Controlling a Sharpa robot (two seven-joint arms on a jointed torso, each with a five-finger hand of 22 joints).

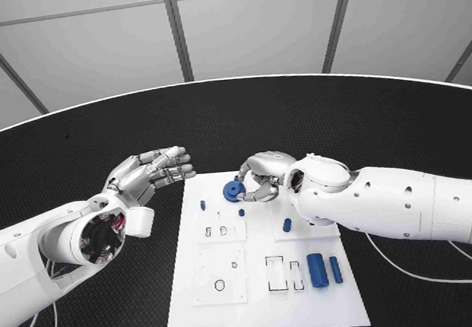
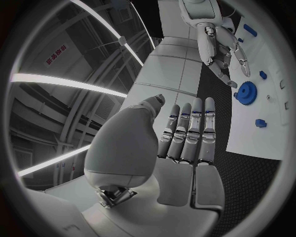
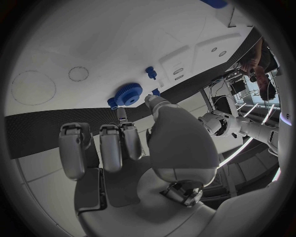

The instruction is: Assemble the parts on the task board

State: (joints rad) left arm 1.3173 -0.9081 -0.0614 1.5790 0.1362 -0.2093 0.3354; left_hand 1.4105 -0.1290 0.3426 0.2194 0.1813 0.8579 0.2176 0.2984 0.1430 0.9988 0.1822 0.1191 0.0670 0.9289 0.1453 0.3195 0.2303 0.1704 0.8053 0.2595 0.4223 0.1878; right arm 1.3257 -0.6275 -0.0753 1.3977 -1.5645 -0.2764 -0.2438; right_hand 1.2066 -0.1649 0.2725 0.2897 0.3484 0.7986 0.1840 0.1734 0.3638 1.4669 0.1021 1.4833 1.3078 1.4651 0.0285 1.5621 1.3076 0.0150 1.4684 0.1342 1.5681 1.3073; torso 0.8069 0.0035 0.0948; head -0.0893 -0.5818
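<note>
The white task board (image 1: 263, 298) lies in the middle of the black table (image 1: 80, 145), its long axis running from near to far.

Right hand (image 1: 261, 178): it reaches over the far end of the board, fingers curled downward around a blue gear (image 1: 233, 190). In the right wrist view the gear (image 3: 126, 94) sits at the fingertips (image 3: 123, 118), with the thumb close beside it. The gear appears pinched, though contact on its hidden side cannot be confirmed. In the left wrist view the same gear (image 2: 246, 92) lies just below the right hand's fingers (image 2: 223, 64) on the board (image 2: 259, 138).

Left hand (image 1: 149, 174): it is held above the table just left of the board's far left corner, fingers extended and close together, holding nothing. The left wrist view shows the palm and straight fingers (image 2: 188, 131) with no object between them.

Other parts on the board:
- a small blue peg (image 1: 202, 206) near the left edge;
- a second small peg (image 1: 241, 212) near the gear;
- a short blue piece (image 1: 287, 224) toward the right side;
- two long blue bars, the thicker (image 1: 317, 270) and the thinner (image 1: 336, 269), lying side by side at the near right, parallel to the board's long edge.

Outlined recesses (image 1: 277, 273) lie just left of the bars.
</note>
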